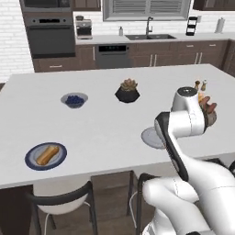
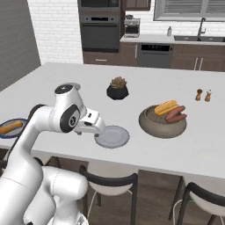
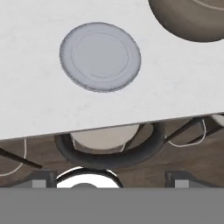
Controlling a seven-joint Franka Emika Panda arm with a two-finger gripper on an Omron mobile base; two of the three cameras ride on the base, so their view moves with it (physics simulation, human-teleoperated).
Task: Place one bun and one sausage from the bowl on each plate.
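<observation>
From the right base view, the bowl (image 2: 162, 121) sat at about 3 o'clock of the light grey plate (image 2: 112, 136), holding a bun (image 2: 166, 107) and two sausages (image 2: 176, 115); the arm hid most of it from the left. The left base view showed the blue-rimmed plate (image 1: 45, 156) bearing a bun. The gripper (image 3: 112, 180) hung over the counter edge, fingers well apart, holding nothing.

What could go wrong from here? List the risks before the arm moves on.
1. The plain light grey round plate lies near the white counter's front edge; a nudge could push it off.
2. In the wide dull grey bowl, the orange bun and reddish sausages lie packed together, so the tool may catch two.
</observation>
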